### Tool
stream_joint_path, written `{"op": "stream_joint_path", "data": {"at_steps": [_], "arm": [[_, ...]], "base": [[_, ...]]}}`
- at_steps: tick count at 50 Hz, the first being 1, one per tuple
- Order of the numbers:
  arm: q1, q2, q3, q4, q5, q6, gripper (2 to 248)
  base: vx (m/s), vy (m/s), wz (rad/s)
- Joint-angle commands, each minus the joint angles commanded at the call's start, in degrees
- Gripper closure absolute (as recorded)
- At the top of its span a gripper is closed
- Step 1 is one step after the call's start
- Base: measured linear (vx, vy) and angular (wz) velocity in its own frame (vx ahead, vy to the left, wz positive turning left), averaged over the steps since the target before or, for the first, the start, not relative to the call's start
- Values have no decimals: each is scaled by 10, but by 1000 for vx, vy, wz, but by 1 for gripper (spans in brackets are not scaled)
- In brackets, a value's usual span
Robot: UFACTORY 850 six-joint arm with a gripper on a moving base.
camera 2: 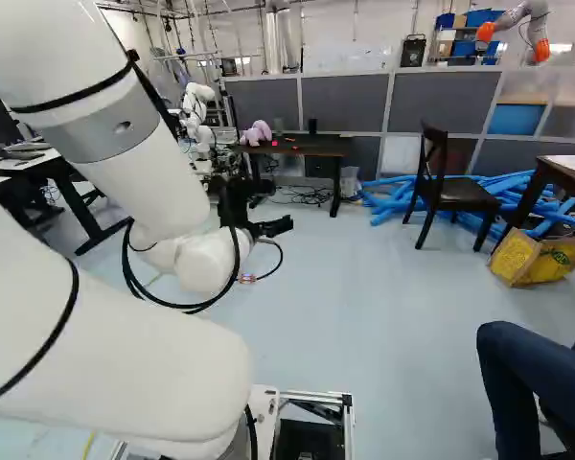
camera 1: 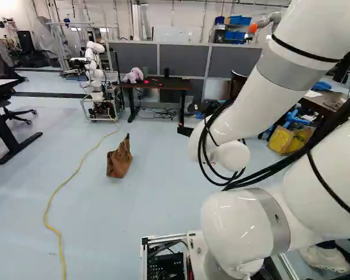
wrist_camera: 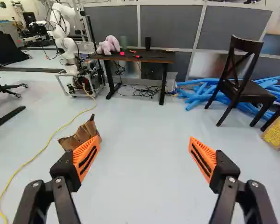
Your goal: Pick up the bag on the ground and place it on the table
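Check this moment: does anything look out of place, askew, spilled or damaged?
The brown bag on the floor is crumpled, its top uneven. A yellow cable winds loosely past it, perhaps a snag risk for the base. Blue tubes lie jumbled around the dark chair. No spill shows.

At eleven o'clock, the bag [camera 1: 119, 160] looks like creased brown paper, rough and matt. At twelve, the surface [camera 1: 169, 86] looks like dark wood; at one, the chair [camera 2: 460, 193] is dark, glossy wood. The arm [camera 1: 248, 102] is smooth and shiny, the orange pads [wrist_camera: 86, 157] ribbed and matt.
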Motion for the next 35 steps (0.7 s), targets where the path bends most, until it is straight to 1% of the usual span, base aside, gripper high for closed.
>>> {"op": "stream_joint_path", "data": {"at_steps": [20, 35], "arm": [[0, 0, 0, 0, 0, 0, 3], [0, 0, 0, 0, 0, 0, 3]], "base": [[51, 2, 9], [105, 34, 154]]}}
